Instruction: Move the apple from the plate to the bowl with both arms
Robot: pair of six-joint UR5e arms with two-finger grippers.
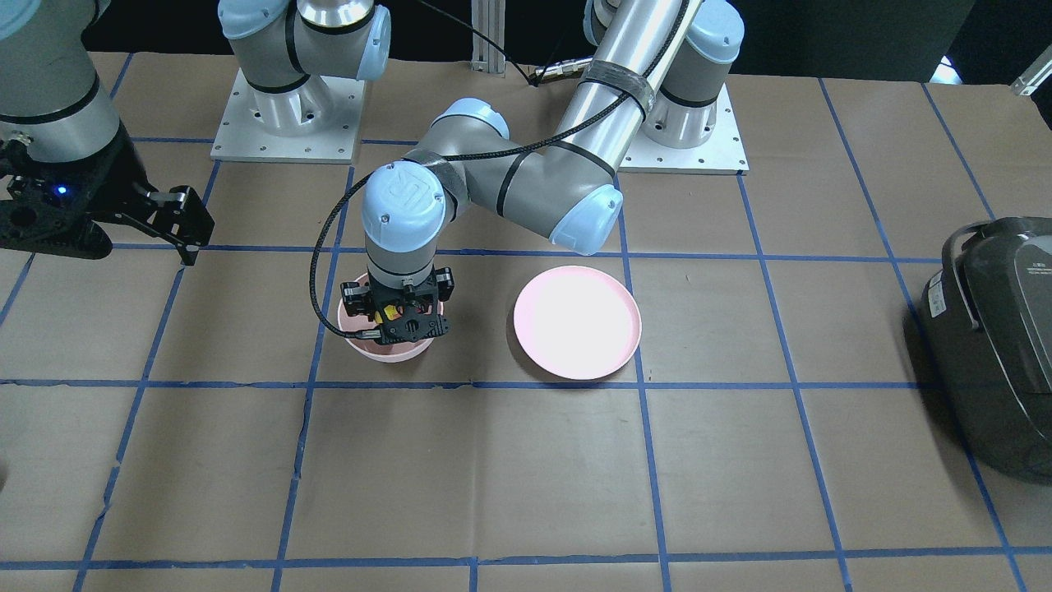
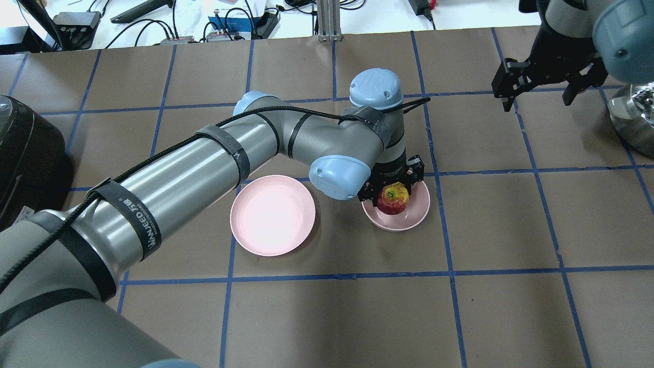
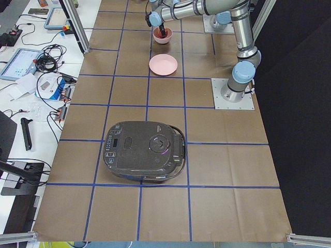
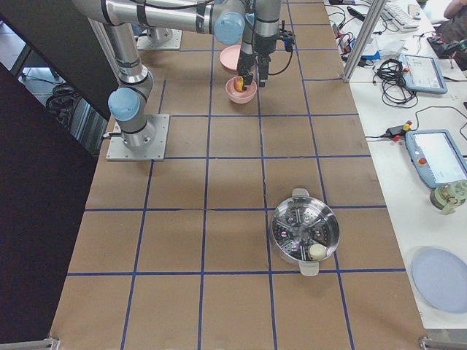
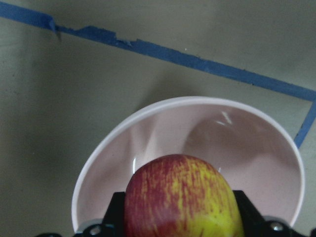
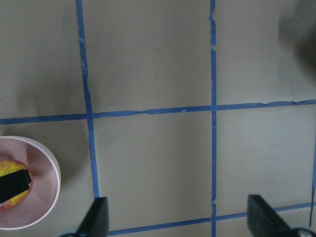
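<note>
The red and yellow apple [image 2: 392, 198] sits between the fingers of my left gripper [image 2: 392, 192], which is opening right over the pink bowl [image 2: 418, 208]. The left wrist view shows the apple [image 5: 182, 197] at the bowl's [image 5: 237, 143] mouth; I cannot tell whether it touches the bottom. The flat pink plate [image 2: 272, 214] lies bare to the left of the bowl. My right gripper [image 2: 537, 97] is open and empty, raised far to the right of the bowl. Its wrist view shows the bowl [image 6: 44, 197] at the lower left.
A black rice cooker [image 2: 20, 153] stands at the table's left end. A steel steamer pot [image 4: 305, 232] stands toward the right end. Brown paper with blue tape lines covers the table.
</note>
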